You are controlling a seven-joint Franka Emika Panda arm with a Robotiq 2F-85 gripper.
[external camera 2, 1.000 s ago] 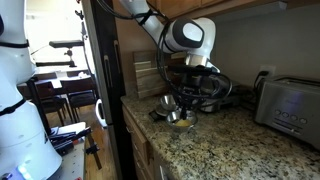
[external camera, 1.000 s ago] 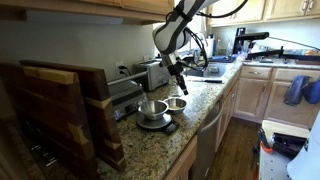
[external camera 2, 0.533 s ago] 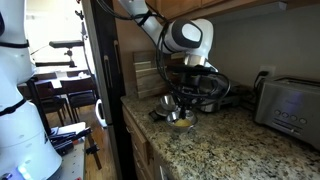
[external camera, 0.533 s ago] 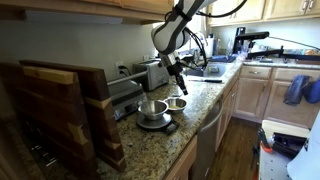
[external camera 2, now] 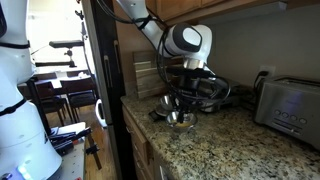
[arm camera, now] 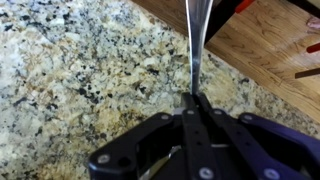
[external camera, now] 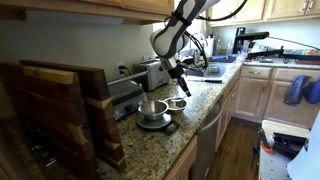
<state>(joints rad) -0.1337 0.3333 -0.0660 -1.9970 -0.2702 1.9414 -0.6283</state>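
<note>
In the wrist view my gripper (arm camera: 194, 99) is shut on a thin metal utensil (arm camera: 195, 40), which sticks out past the fingertips over the speckled granite counter (arm camera: 70, 70). In both exterior views the gripper (external camera: 178, 80) (external camera 2: 186, 92) hangs just above a small metal bowl (external camera: 176, 103) (external camera 2: 181, 118). The utensil (external camera: 183, 89) points down toward the bowl. Beside the bowl, a larger metal bowl (external camera: 153, 108) stands on a flat dark scale. The utensil's tip is too small to make out.
A toaster (external camera: 152, 72) (external camera 2: 290, 104) stands on the counter behind the bowls. A tall wooden block (external camera: 60, 110) sits near one camera. The counter edge drops to a wooden floor (arm camera: 275, 55). Cabinets hang overhead.
The arm has shifted only slightly above the bowl. The gripper stays shut on the utensil.
</note>
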